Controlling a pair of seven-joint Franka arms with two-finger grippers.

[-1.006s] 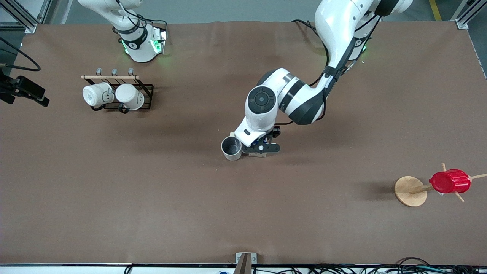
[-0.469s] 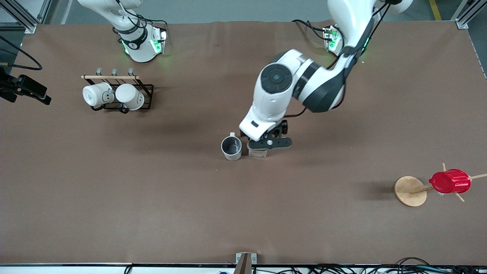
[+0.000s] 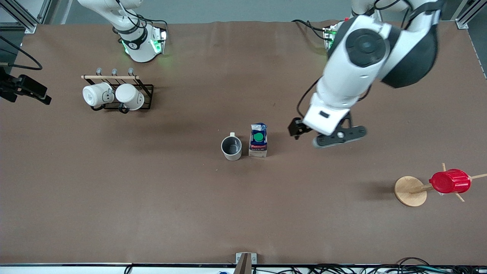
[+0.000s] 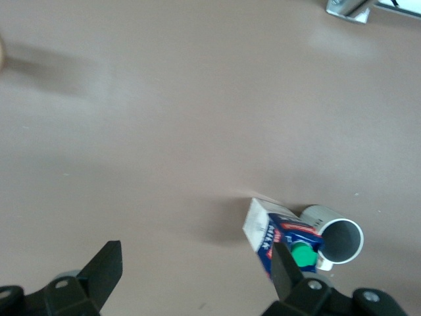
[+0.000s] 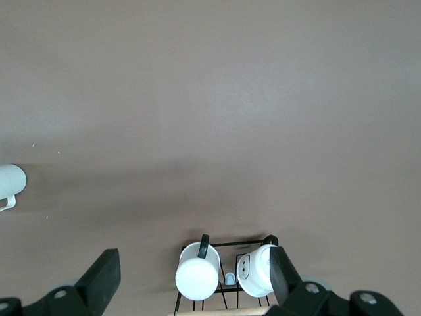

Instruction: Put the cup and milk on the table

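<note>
Standing upright on the worktop [image 3: 152, 198] in the front view, the milk [image 3: 258, 140] is seen just beside the cup [image 3: 231, 147], on the side toward the left arm's end; whether the two touch cannot be told. The cup's handle is turned away from the front camera. The left tool [image 3: 339, 136] hangs in the air over bare worktop, toward the left arm's end from the milk and well apart from it, and nothing is held in it. A black wire rack [image 3: 146, 93] with two white mugs [image 3: 98, 94] is located near the right arm's base. A red ribbed cup [image 3: 449, 181] is carried on a wooden peg stand [image 3: 409, 191] toward the left arm's end.

In the left wrist view, the fingers [image 4: 104, 265] of the left tool [image 4: 195, 271] are set wide apart with bare worktop [image 4: 197, 99] between them. The milk [image 4: 279, 234] and the cup [image 4: 337, 238] are seen side by side.

In the right wrist view, the right tool [image 5: 192, 276] is spread open and empty above the rack [image 5: 227, 263] with its mugs [image 5: 197, 275]. The right arm waits.
</note>
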